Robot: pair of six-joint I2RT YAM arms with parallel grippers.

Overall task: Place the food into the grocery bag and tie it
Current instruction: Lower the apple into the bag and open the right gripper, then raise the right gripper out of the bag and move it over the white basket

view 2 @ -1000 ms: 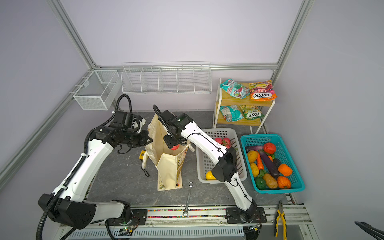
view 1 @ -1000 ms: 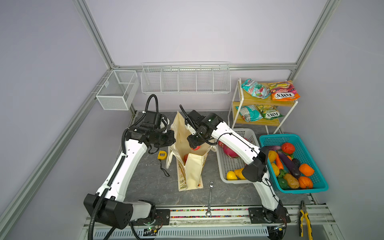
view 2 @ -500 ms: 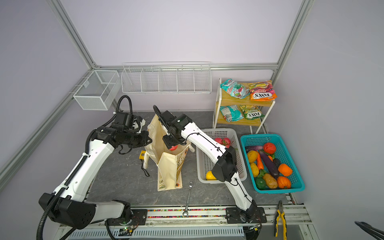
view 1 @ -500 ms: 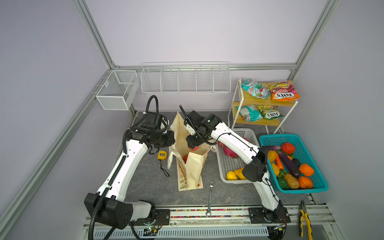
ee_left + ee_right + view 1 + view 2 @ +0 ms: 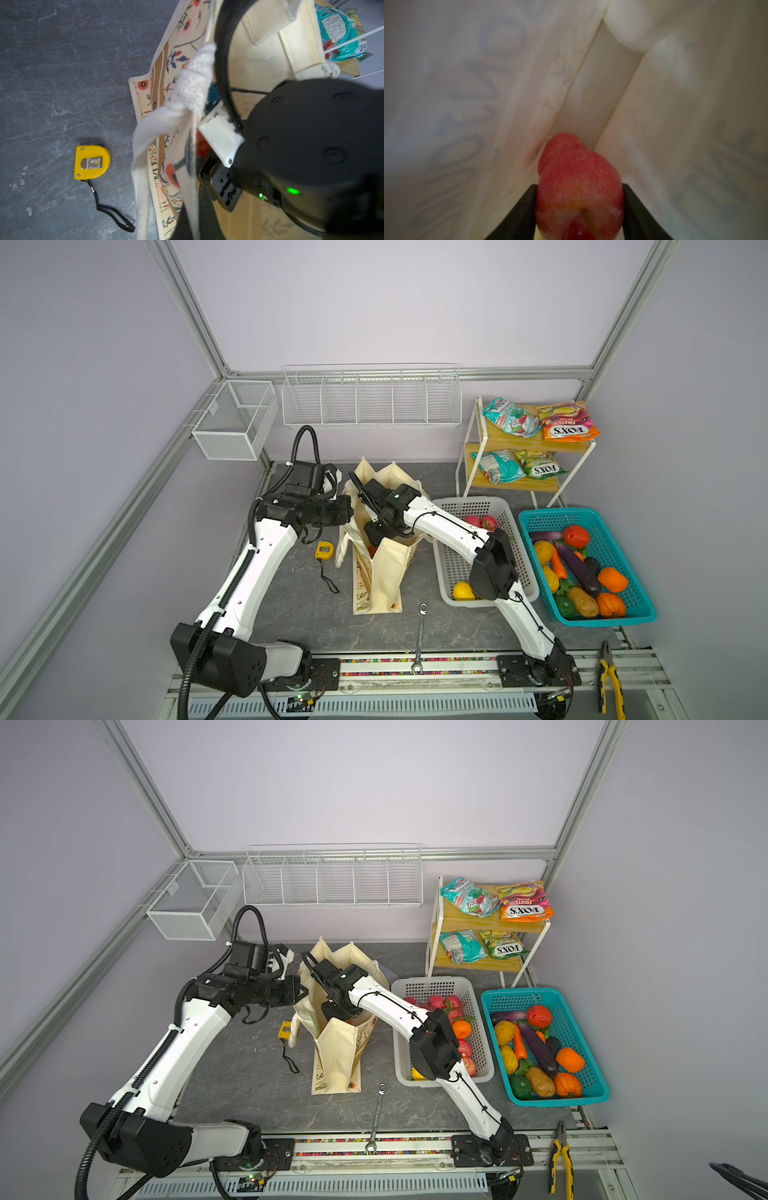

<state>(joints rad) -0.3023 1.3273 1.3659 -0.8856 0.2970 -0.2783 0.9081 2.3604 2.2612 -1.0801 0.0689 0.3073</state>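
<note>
The cream floral grocery bag (image 5: 384, 568) (image 5: 338, 1052) stands open mid-table. My left gripper (image 5: 350, 511) (image 5: 194, 209) is shut on the bag's left rim, with cream fabric pinched between its dark fingers beside a white rope handle (image 5: 193, 83). My right gripper (image 5: 376, 531) (image 5: 579, 187) reaches down inside the bag and is shut on a red apple (image 5: 579, 191). Another red fruit (image 5: 562, 143) lies lower in the bag's fold. More food fills the grey basket (image 5: 469, 506), the teal basket (image 5: 540, 518) and, as snack packets (image 5: 567, 427), the shelf.
A yellow tape measure (image 5: 324, 550) (image 5: 91, 162) with a black strap lies left of the bag. A wrench (image 5: 420, 635) lies in front of it, and pliers (image 5: 609, 672) lie at the front right. White wire baskets (image 5: 370, 400) hang on the back wall.
My right gripper has sunk slightly deeper into the bag with the apple. The left arm has kept its hold on the rim in place.
</note>
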